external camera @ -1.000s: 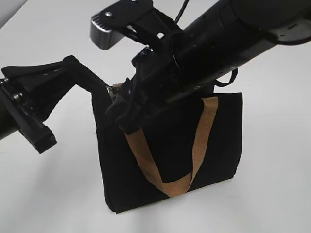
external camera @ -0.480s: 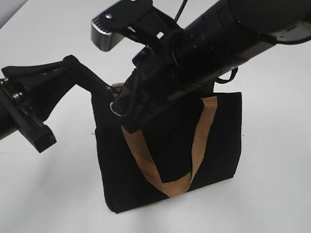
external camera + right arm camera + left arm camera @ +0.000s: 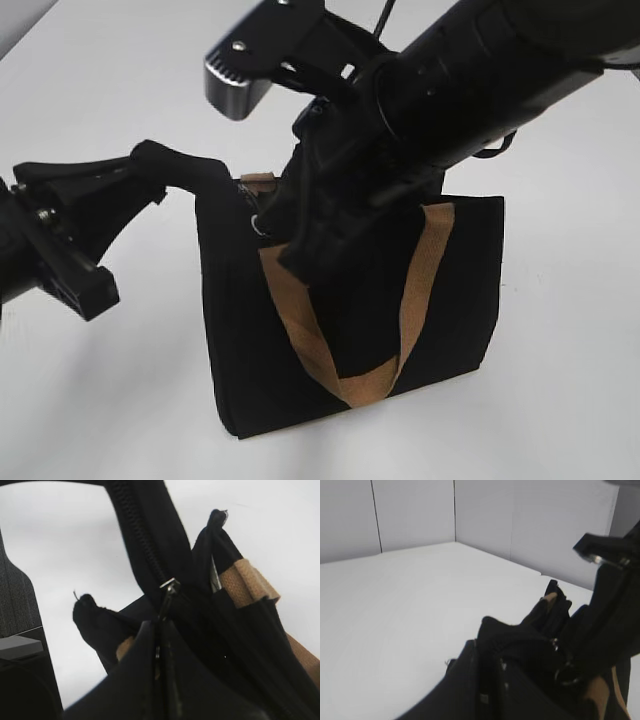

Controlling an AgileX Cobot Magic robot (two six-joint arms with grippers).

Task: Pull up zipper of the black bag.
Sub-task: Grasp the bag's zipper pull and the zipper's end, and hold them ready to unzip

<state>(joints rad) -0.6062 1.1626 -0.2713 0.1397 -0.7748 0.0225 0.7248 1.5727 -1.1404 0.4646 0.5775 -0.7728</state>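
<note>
**Zipper tab pinched at the bag's top corner**

Zipper (image 3: 169, 587) sits at the top edge of the black bag (image 3: 440, 310), near its left upper corner as you look from outside. In your right wrist view the silver pull tab points down toward the camera, its long axis running along the black track that climbs away above it. Your right hand (image 3: 159, 630) is closed on that tab, fingertips pressed together. Your left hand (image 3: 185, 170) grips the bag's fabric at the top-left corner, closed on the cloth. The bag stands upright on the white desk (image 3: 560, 400), long side across the frame, a tan handle (image 3: 345, 375) hanging down its front.
</note>
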